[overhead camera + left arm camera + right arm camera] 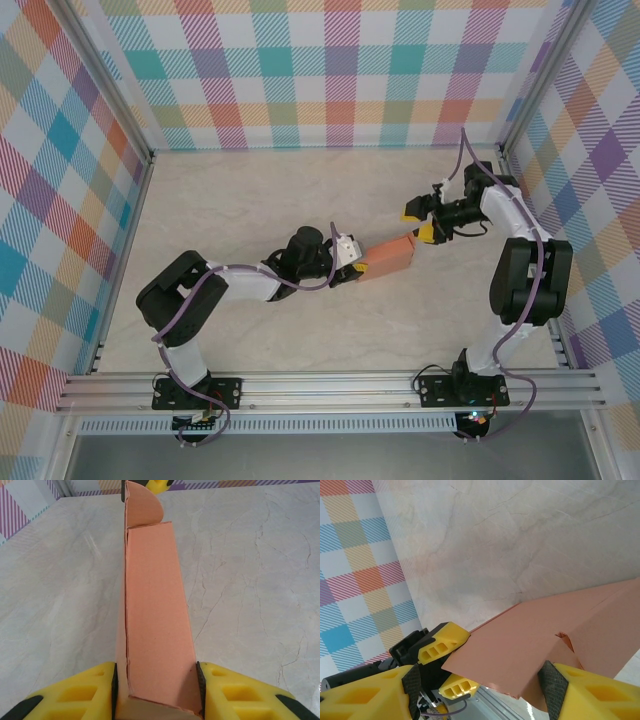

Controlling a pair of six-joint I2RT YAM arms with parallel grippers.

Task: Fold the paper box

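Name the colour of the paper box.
The paper box is plain salmon-orange, no print; the left wrist view shows it best.

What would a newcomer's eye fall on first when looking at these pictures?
The salmon-orange paper box catches the eye first, at mid-table between the two arms. The left gripper clamps one end of it; the right gripper stands open just beside the other end. Bright checked walls surround the pale marbled table.

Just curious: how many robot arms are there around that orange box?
2. The left arm comes from the left, clamping the paper box; the right arm reaches in from the right.
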